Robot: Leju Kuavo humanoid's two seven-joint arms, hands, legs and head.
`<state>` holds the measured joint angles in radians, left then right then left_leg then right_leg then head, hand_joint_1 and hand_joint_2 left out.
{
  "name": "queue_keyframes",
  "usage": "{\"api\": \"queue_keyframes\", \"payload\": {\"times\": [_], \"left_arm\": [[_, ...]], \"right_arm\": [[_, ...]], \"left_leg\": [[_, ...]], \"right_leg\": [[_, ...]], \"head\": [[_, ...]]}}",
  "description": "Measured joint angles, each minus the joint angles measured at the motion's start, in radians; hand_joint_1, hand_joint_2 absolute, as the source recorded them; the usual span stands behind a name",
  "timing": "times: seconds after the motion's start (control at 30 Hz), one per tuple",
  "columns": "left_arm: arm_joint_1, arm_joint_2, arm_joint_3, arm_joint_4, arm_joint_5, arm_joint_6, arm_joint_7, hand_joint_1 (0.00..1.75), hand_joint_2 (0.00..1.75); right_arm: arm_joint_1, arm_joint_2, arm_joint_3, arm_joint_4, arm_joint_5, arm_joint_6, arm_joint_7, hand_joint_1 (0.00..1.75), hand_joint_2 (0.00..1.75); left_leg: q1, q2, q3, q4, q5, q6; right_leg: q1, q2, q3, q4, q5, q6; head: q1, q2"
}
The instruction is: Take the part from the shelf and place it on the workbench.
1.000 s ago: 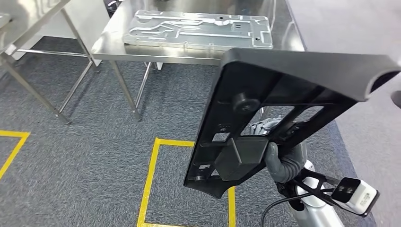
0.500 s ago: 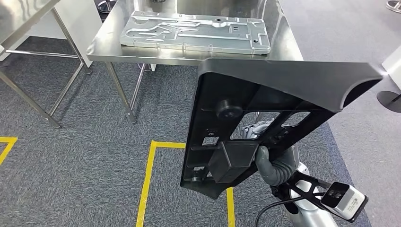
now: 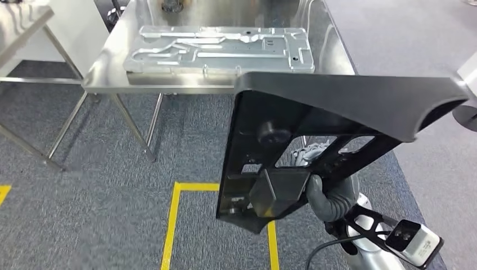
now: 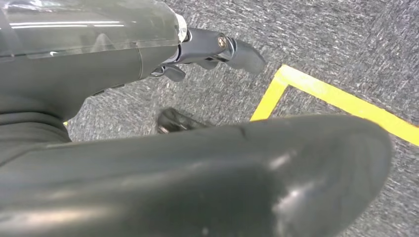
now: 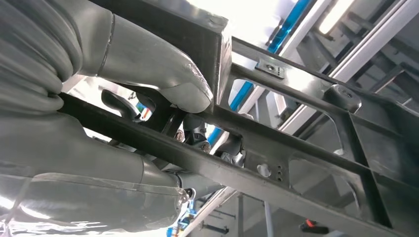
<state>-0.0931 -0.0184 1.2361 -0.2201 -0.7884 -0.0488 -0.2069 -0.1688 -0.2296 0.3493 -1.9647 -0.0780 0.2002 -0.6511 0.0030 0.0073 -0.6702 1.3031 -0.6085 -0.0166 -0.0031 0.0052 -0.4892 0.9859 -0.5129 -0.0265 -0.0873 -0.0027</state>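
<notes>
A large black plastic part, a ribbed frame with cut-outs and a curved lip at its upper end, stands tilted in front of me. My right hand grips its lower bars from behind; in the right wrist view the thumb presses on a bar of the part. The steel workbench lies ahead and to the left. My left hand hangs over the carpet, its dark fingers spread and holding nothing.
A flat silver metal plate lies on the front part of the workbench top. A second steel table stands at the far left. Yellow tape lines mark the grey carpet. A round dark base sits at the right edge.
The whole view has shifted as I move: the workbench now sits nearer and further left, and the yellow lines have slid down. The part stays in my right hand's grip.
</notes>
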Motion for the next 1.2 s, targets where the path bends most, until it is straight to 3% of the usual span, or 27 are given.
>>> {"api": "queue_keyframes", "payload": {"times": [0.03, 0.07, 0.13, 0.17, 0.2, 0.3, 0.37, 0.4, 0.47, 0.5, 0.53, 0.57, 0.63, 0.67, 0.7, 0.8, 0.87, 0.93, 1.0, 1.03, 1.07, 1.13, 1.2], "left_arm": [[0.003, 0.0, 0.0, 0.0, 0.0, 0.002, 0.0, 0.0, 0.0], [0.005, 0.0, 0.0, 0.0, 0.0, 0.004, 0.0, 0.0, 0.0], [0.007, 0.001, 0.0, 0.0, 0.0, 0.006, 0.0, 0.0, 0.0], [0.007, 0.002, 0.0, 0.0, 0.0, 0.007, 0.0, 0.0, 0.0], [0.006, 0.003, 0.0, 0.0, 0.0, 0.007, 0.001, 0.0, 0.0], [0.003, 0.005, 0.0, 0.0, 0.0, 0.008, 0.001, 0.0, 0.0], [0.001, 0.006, 0.0, 0.0, 0.0, 0.007, 0.0, 0.0, 0.0], [0.001, 0.006, 0.0, 0.0, 0.001, 0.007, 0.0, 0.0, 0.0], [-0.001, 0.006, 0.0, 0.0, 0.001, 0.007, -0.001, 0.0, 0.0], [0.0, 0.006, 0.0, 0.0, 0.001, 0.006, -0.001, 0.0, 0.0], [0.0, 0.006, 0.0, 0.0, 0.001, 0.005, -0.001, 0.0, 0.0], [0.0, 0.005, 0.0, 0.0, 0.001, 0.005, -0.001, 0.0, 0.0], [0.001, 0.005, 0.0, 0.0, 0.001, 0.005, -0.001, 0.0, 0.0], [0.001, 0.005, 0.0, 0.0, 0.001, 0.005, -0.001, 0.0, 0.0], [0.0, 0.005, 0.0, 0.0, 0.001, 0.005, -0.001, 0.0, 0.0], [-0.002, 0.005, 0.0, 0.0, 0.0, 0.005, -0.001, 0.0, 0.0], [-0.002, 0.005, 0.0, 0.0, 0.0, 0.005, -0.002, 0.0, 0.0], [-0.003, 0.005, 0.0, 0.0, 0.0, 0.005, -0.003, 0.0, 0.0], [-0.001, 0.005, 0.0, 0.0, 0.001, 0.005, -0.003, 0.0, 0.0], [0.0, 0.005, 0.0, 0.0, 0.001, 0.005, -0.003, 0.0, 0.0], [0.001, 0.005, 0.0, 0.0, 0.001, 0.005, -0.003, 0.0, 0.0], [0.001, 0.005, 0.0, 0.0, 0.001, 0.005, -0.003, 0.0, 0.0], [0.0, 0.006, 0.0, 0.0, 0.001, 0.005, -0.003, 0.0, 0.0]], "right_arm": [[0.001, 0.0, 0.0, 0.0, 0.0, 0.0, 0.0, 1.75, 1.75], [0.001, 0.0, 0.0, 0.0, 0.0, 0.0, 0.0, 1.75, 1.75], [0.001, 0.0, 0.001, 0.0, 0.001, 0.0, 0.0, 1.75, 1.75], [0.001, 0.0, 0.001, 0.001, 0.001, 0.0, 0.0, 1.75, 1.75], [0.001, 0.0, 0.002, 0.001, 0.002, 0.0, 0.0, 1.75, 1.75], [0.001, 0.0, 0.004, 0.0, 0.004, -0.002, 0.0, 1.75, 1.75], [-0.001, 0.0, 0.005, -0.001, 0.005, -0.004, 0.0, 1.75, 1.75], [-0.002, 0.0, 0.005, -0.002, 0.005, -0.006, 0.0, 1.75, 1.75], [0.0, 0.0, 0.005, -0.002, 0.005, -0.009, 0.0, 1.75, 1.75], [0.002, 0.0, 0.006, -0.001, 0.005, -0.01, 0.0, 1.75, 1.75], [0.003, 0.0, 0.006, -0.001, 0.005, -0.011, 0.0, 1.75, 1.75], [0.003, 0.0, 0.007, -0.001, 0.005, -0.012, 0.0, 1.75, 1.75], [0.003, 0.0, 0.007, -0.001, 0.005, -0.012, 0.0, 1.75, 1.75], [0.003, 0.0, 0.008, -0.001, 0.005, -0.012, 0.0, 1.75, 1.75], [0.002, 0.001, 0.008, -0.001, 0.005, -0.012, 0.0, 1.75, 1.75], [0.001, 0.0, 0.01, -0.002, 0.005, -0.012, 0.0, 1.75, 1.75], [0.0, -0.003, 0.011, -0.003, 0.005, -0.012, 0.0, 1.75, 1.75], [-0.001, -0.004, 0.011, -0.003, 0.004, -0.012, 0.0, 1.75, 1.75], [-0.001, -0.005, 0.012, -0.003, 0.004, -0.012, 0.0, 1.75, 1.75], [-0.001, -0.005, 0.013, -0.002, 0.004, -0.012, 0.0, 1.75, 1.75], [0.0, -0.005, 0.013, -0.002, 0.004, -0.012, 0.0, 1.75, 1.75], [0.0, -0.005, 0.014, -0.001, 0.004, -0.012, 0.0, 1.75, 1.75], [-0.001, -0.005, 0.014, -0.001, 0.003, -0.012, 0.0, 1.75, 1.75]], "left_leg": [[0.0, 0.0, -0.034, -0.002, 0.038, 0.0], [0.0, 0.0, -0.049, -0.046, 0.1, 0.001], [-0.003, -0.005, -0.043, -0.167, 0.222, 0.008], [-0.006, -0.008, -0.034, -0.209, 0.251, 0.013], [-0.009, -0.011, -0.027, -0.229, 0.253, 0.019], [-0.011, -0.013, -0.01, -0.252, 0.221, 0.039], [-0.005, -0.013, 0.015, -0.274, 0.21, 0.05], [-0.003, -0.014, 0.028, -0.283, 0.204, 0.053], [-0.002, -0.014, 0.05, -0.29, 0.188, 0.055], [-0.002, -0.014, 0.062, -0.29, 0.179, 0.054], [-0.001, -0.014, 0.075, -0.29, 0.169, 0.053], [-0.001, -0.014, 0.091, -0.29, 0.158, 0.051], [-0.001, -0.014, 0.123, -0.29, 0.136, 0.045], [-0.001, -0.015, 0.133, -0.289, 0.126, 0.039], [-0.002, -0.015, 0.137, -0.29, 0.119, 0.033], [0.0, -0.01, 0.142, -0.297, 0.109, 0.015], [0.003, -0.007, 0.138, -0.271, 0.091, 0.004], [0.004, -0.007, 0.087, -0.164, 0.044, -0.001], [0.004, -0.007, 0.007, -0.035, 0.006, -0.001], [0.004, -0.007, -0.018, -0.009, 0.012, 0.0], [0.003, -0.007, -0.024, -0.023, 0.04, 0.003], [-0.001, -0.008, 0.016, -0.145, 0.126, 0.016], [-0.009, -0.008, 0.061, -0.254, 0.169, 0.028]], "right_leg": [[0.0, 0.005, 0.02, 0.0, -0.016, 0.001], [0.0, 0.009, 0.043, 0.0, -0.034, 0.002], [0.001, 0.014, 0.086, -0.001, -0.072, 0.008], [0.002, 0.016, 0.099, -0.002, -0.086, 0.014], [0.002, 0.018, 0.105, -0.005, -0.095, 0.021], [-0.001, 0.017, 0.118, -0.031, -0.106, 0.037], [-0.002, 0.009, 0.104, 0.008, -0.123, 0.045], [-0.004, 0.006, 0.067, 0.069, -0.139, 0.048], [-0.008, 0.004, -0.054, 0.231, -0.167, 0.056], [-0.011, 0.003, -0.11, 0.287, -0.162, 0.059], [-0.014, 0.002, -0.147, 0.305, -0.137, 0.062], [-0.017, 0.001, -0.163, 0.28, -0.09, 0.063], [-0.02, -0.006, -0.146, 0.159, 0.025, 0.064], [-0.018, -0.01, -0.131, 0.1, 0.059, 0.061], [-0.015, -0.014, -0.121, 0.063, 0.075, 0.056], [-0.008, -0.01, -0.114, 0.038, 0.066, 0.033], [-0.008, -0.007, -0.103, 0.028, 0.064, 0.02], [-0.007, -0.007, -0.089, 0.022, 0.058, 0.008], [-0.001, -0.006, -0.079, 0.021, 0.048, 0.002], [0.002, -0.005, -0.073, 0.021, 0.042, 0.0], [0.005, -0.004, -0.065, 0.021, 0.036, 0.0], [0.008, -0.002, -0.046, 0.021, 0.022, 0.001], [0.01, -0.001, -0.031, 0.02, 0.008, 0.008]], "head": [[0.0, 0.0], [0.0, 0.0], [0.0, 0.0], [0.0, 0.0], [0.0, 0.0], [0.001, 0.0], [0.001, 0.0], [0.001, 0.0], [0.001, 0.0], [0.001, 0.0], [0.001, 0.0], [0.001, 0.0], [0.001, 0.0], [0.001, 0.0], [0.001, 0.0], [0.001, 0.0], [0.001, 0.0], [0.001, 0.0], [0.001, 0.0], [0.001, 0.0], [0.001, 0.0], [0.001, 0.0], [0.001, 0.0]]}}
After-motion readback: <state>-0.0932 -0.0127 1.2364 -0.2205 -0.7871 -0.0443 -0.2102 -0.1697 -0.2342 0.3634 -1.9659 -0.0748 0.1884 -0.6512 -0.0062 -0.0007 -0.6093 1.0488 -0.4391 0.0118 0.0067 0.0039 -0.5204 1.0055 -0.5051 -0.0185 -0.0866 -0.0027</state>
